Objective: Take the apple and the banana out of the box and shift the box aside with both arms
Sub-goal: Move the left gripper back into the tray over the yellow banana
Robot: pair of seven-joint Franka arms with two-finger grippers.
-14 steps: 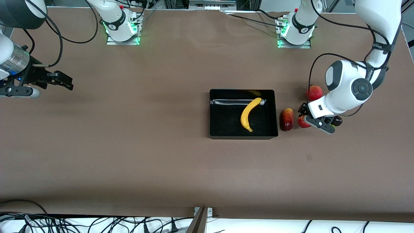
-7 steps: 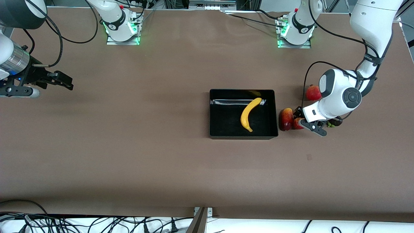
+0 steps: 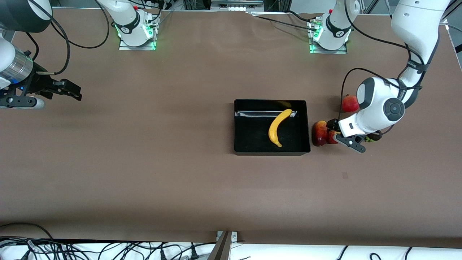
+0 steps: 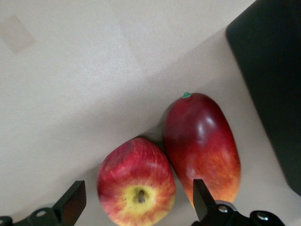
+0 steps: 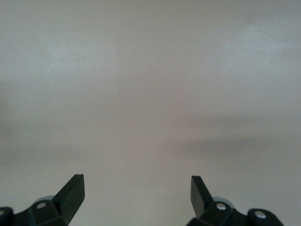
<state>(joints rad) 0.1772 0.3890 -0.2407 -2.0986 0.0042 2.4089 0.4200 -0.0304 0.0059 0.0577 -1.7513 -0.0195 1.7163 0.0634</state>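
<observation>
The black box [image 3: 236, 126] sits mid-table with the yellow banana [image 3: 278, 126] lying in it. The small red apple [image 3: 332, 138] with a yellow patch lies beside the box toward the left arm's end, against the oblong dark-red fruit [image 3: 319, 133]. My left gripper [image 3: 338, 134] is low over the apple and open. In the left wrist view the apple [image 4: 136, 181] sits between the spread fingertips of the left gripper [image 4: 136, 200], next to the oblong fruit [image 4: 202, 141]. My right gripper [image 3: 70, 90] waits open at the right arm's end, over bare table in its wrist view [image 5: 136, 188].
A round red pomegranate [image 3: 349, 103] lies farther from the front camera than the apple. A small dark fruit [image 3: 375, 136] is partly hidden under the left wrist. A corner of the box [image 4: 277, 70] shows in the left wrist view.
My left gripper has moved toward the box and come low over the apple. The apple now lies against the oblong fruit; a second ago it lay apart. The right arm has not moved.
</observation>
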